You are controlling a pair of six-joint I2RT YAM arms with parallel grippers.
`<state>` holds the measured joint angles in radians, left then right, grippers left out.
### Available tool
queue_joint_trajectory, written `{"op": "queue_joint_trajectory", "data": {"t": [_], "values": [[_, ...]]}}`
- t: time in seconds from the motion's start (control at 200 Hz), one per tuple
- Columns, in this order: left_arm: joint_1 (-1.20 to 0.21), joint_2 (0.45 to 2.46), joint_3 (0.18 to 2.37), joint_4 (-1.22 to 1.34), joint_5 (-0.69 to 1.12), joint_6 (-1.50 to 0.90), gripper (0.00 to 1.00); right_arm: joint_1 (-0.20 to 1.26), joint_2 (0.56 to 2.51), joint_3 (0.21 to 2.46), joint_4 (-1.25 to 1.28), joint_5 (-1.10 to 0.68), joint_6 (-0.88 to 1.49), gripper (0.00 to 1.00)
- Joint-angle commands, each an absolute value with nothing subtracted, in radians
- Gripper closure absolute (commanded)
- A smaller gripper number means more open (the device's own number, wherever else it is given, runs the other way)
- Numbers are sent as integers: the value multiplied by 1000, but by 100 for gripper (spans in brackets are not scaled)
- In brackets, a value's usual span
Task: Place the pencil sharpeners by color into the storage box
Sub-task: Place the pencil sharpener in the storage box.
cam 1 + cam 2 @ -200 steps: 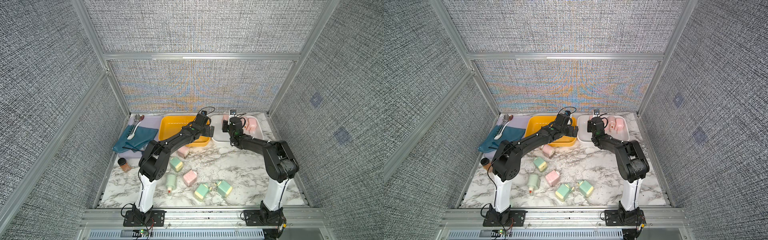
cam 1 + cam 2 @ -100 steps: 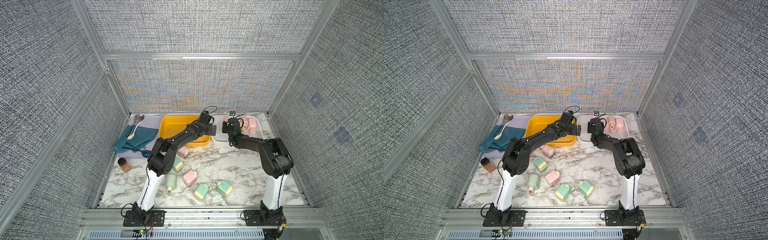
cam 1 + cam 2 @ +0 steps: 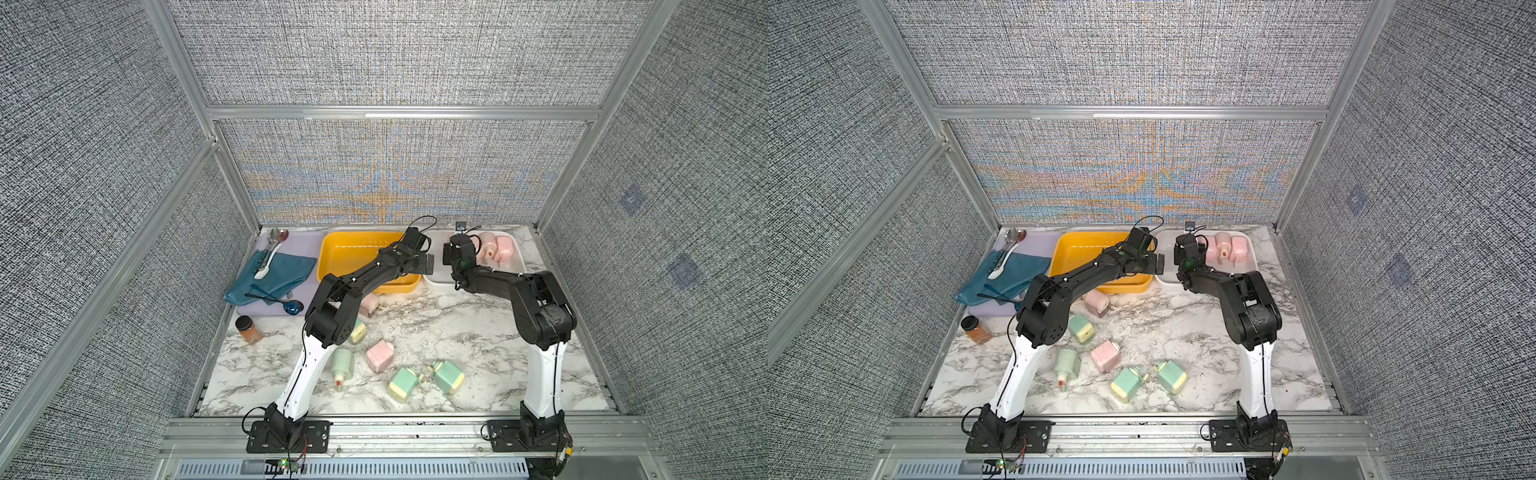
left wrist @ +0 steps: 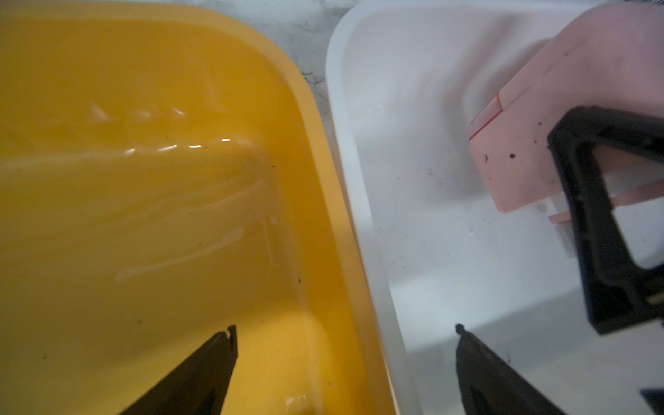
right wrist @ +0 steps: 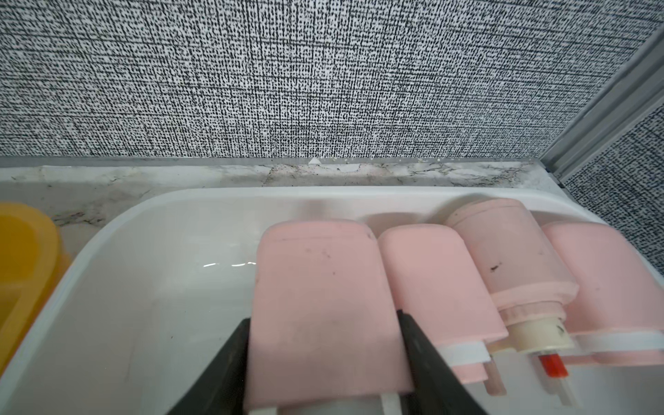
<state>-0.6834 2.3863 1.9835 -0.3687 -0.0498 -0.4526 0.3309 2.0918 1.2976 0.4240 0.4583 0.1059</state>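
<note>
Our right tool (image 5: 323,319) clamps a pink sharpener (image 5: 316,273) inside the white box (image 5: 215,192). Our left tool (image 4: 345,328) gapes wide, holding nothing.

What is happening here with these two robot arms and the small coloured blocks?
The robot is sorting pencil sharpeners by colour. The right gripper has its fingers closed on a pink pencil sharpener and holds it over the white bin, beside three other pink sharpeners lying in it. The left gripper is open and empty, above the border between the yellow bin and the white one. The yellow bin looks empty. Four green sharpeners and two pink ones lie loose on the marble table.
</note>
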Motion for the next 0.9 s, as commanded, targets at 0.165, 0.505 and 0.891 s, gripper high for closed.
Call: {"op": "queue_joint_trajectory", "data": {"t": [0.165, 0.505, 0.891], "values": [[-681, 2403, 1990, -398, -78, -460, 1, 334, 2120, 1310, 433, 516, 124, 58], [-681, 2413, 1993, -418, -103, -460, 1, 327, 2149, 1354, 421, 504, 104, 43], [-681, 2423, 2006, -443, -125, -459, 1, 325, 2183, 1411, 389, 528, 112, 38]]}}
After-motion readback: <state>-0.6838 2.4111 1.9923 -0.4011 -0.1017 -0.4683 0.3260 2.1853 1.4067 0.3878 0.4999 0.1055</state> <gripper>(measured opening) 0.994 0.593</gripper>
